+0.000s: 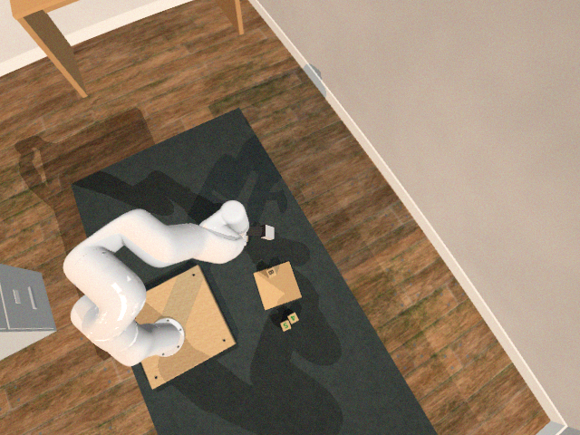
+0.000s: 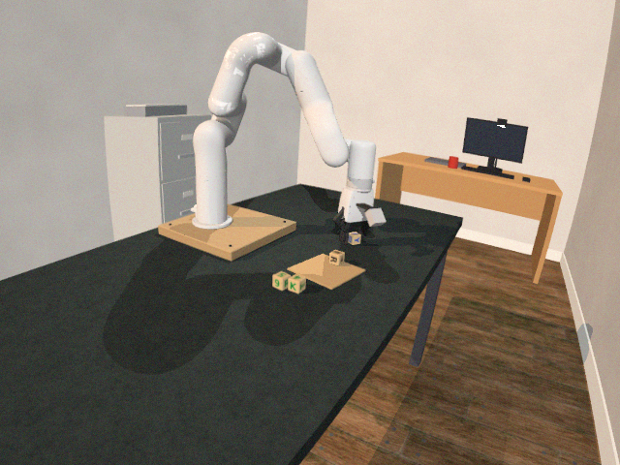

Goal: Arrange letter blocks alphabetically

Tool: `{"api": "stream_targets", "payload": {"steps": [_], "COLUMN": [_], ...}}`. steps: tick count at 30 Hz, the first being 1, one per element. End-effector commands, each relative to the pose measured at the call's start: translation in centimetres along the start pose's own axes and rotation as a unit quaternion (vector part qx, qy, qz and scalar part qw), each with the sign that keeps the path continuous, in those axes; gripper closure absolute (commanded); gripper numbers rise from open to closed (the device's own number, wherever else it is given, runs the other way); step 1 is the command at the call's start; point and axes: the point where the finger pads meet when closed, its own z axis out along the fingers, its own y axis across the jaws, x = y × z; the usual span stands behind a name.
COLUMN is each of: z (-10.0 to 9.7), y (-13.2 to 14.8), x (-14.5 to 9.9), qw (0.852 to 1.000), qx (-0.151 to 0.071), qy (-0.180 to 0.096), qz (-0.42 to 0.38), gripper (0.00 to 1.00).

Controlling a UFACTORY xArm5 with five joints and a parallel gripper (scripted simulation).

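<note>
1. Dark table (image 2: 150, 350): a long rectangular top that carries everything listed below
2. White arm (image 2: 220, 100): it rises from the base, arches high and reaches down toward the far part of the table, beyond the mat
3. Wooden base plate (image 2: 280, 228): a square board under the arm's foot, with small dark dots near its corners
4. Tan mat (image 1: 283, 292): a flat square on the table, between the base plate and the table's long edge
5. Gripper (image 2: 351, 234): pointing down, close over the table just beyond the mat; its fingers are spread partway and stand on either side of a block, with no grip on it
6. Block with blue marking (image 2: 355, 237): on the table off the mat, between the gripper's fingers; the top view hides it under the wrist
7. Block marked R (image 2: 336, 257): on the mat, near its far corner; the mark on top is too small to read in the top view
8. Two blocks (image 1: 288, 321): touching side by side on the table, just off the mat's near edge, green characters on top
</note>
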Motion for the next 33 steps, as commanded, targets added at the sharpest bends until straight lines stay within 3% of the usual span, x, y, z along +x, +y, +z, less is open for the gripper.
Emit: {"api": "stream_targets", "payload": {"steps": [1, 17, 18, 33], "z": [-0.12, -0.12, -0.12, -0.12], "y": [-0.11, -0.11, -0.11, -0.11], "x": [0.08, 0.08, 0.08, 0.08], "qw": [1.000, 1.000, 1.000, 1.000], "qx": [0.001, 0.001, 0.001, 0.001], "qy": [0.001, 0.001, 0.001, 0.001], "qz": [0.000, 0.000, 0.000, 0.000], "gripper": [0.53, 0.53, 0.73, 0.73]}}
